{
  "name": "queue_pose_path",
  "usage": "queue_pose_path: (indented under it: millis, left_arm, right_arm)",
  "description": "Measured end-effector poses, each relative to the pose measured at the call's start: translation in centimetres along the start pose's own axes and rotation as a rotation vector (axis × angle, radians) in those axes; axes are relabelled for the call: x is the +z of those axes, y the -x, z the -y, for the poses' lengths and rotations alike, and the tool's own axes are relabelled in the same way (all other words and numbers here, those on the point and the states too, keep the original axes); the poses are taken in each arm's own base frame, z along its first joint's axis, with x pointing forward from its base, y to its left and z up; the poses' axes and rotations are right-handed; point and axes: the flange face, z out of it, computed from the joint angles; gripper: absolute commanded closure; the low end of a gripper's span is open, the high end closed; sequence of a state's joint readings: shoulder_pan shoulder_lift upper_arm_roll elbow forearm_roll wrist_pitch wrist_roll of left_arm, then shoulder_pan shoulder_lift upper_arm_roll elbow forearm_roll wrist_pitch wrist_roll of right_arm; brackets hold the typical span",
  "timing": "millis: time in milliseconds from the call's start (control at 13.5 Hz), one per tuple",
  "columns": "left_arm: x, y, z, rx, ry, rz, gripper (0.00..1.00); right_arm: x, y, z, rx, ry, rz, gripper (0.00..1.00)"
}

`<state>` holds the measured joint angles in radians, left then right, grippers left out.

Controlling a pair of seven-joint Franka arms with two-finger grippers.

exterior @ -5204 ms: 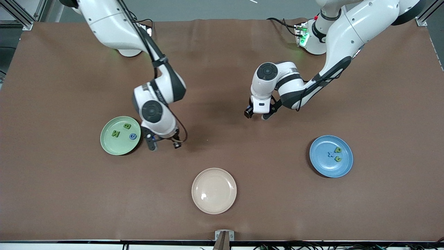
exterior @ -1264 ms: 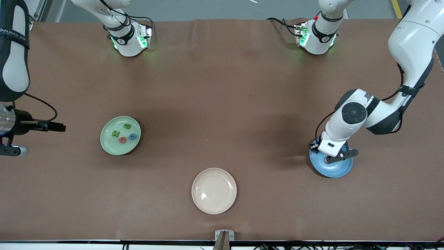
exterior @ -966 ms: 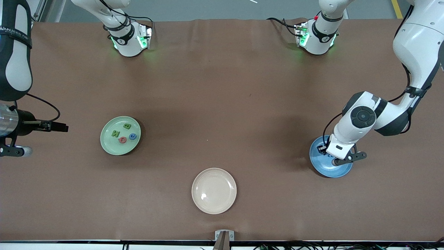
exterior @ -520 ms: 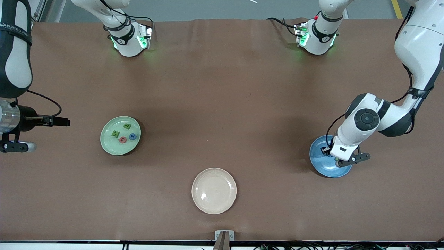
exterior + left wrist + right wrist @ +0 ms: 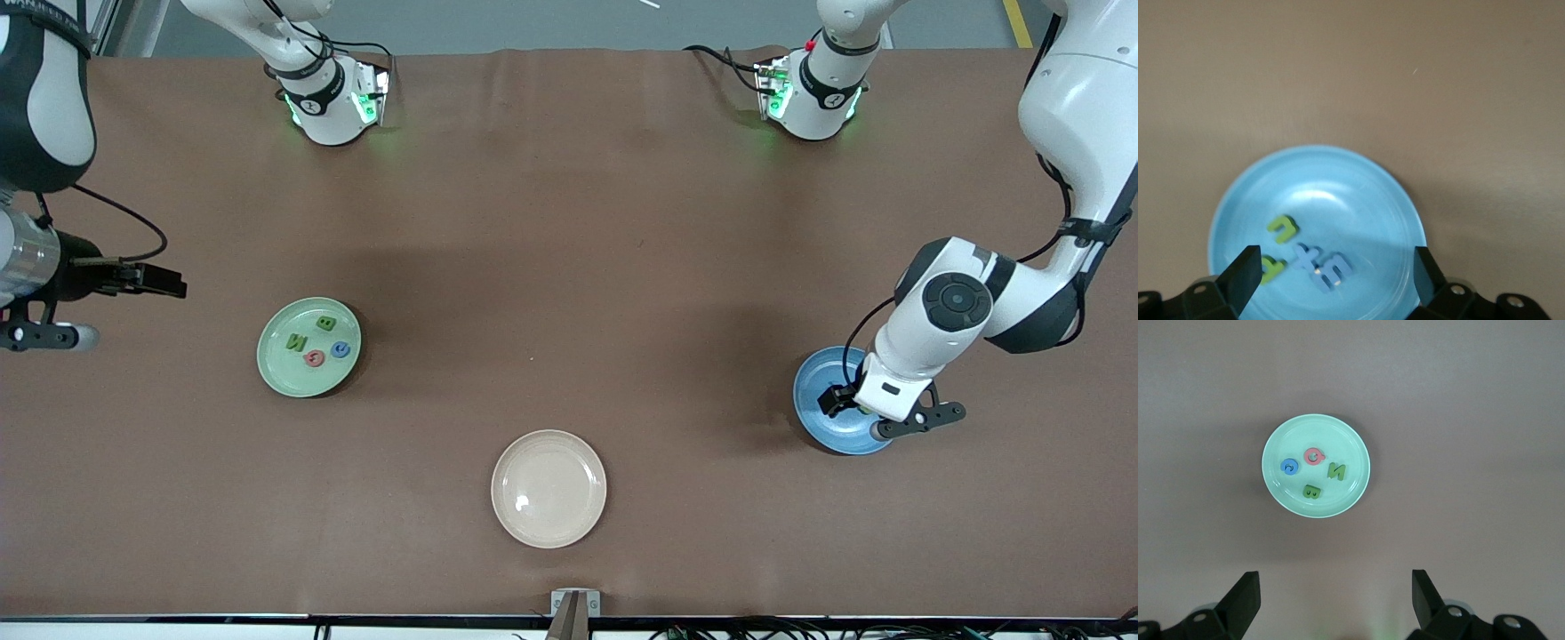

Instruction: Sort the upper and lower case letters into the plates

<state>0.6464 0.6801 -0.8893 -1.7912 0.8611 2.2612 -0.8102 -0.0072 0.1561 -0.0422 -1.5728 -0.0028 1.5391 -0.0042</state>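
The brown table [image 5: 569,222] bears a cream plate [image 5: 548,488], a light green plate [image 5: 308,347] with four capitals, and a blue plate [image 5: 1318,227] with four small letters [image 5: 1308,253]. The left gripper [image 5: 1331,267] hangs spread and empty over the blue plate; the right gripper [image 5: 1335,593] waits high, spread, off to the side of the green plate.

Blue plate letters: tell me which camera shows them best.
The left wrist view. It looks straight down into the blue plate, showing the blue letters and green letters plainly. In the front view the left arm covers them; the right wrist view misses that plate.
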Motion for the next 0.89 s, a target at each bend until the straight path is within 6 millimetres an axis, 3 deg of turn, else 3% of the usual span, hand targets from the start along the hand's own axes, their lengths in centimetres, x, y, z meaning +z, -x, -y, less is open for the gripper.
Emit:
queue_pose_path:
  millis: [223,446,669,892]
  left_arm:
    - [-5.6,-1.7,0.3,0.003,-0.008,0.014,0.00]
    - [-12.9,-2.6,0.5,0.063,-0.057,0.068,0.00]
    - [-19.3,-2.8,0.7,0.133,-0.070,0.162,0.00]
    - [-24.3,-2.7,1.2,0.189,-0.069,0.211,0.00]
  right_arm:
    - [-1.4,2.1,0.0,-0.002,-0.003,-0.022,0.00]
    - [-2.7,4.1,0.5,-0.014,-0.003,-0.044,0.00]
    - [-4.7,6.0,0.5,-0.042,-0.004,-0.086,0.00]
    - [-6.0,7.2,0.5,-0.059,-0.004,-0.113,0.00]
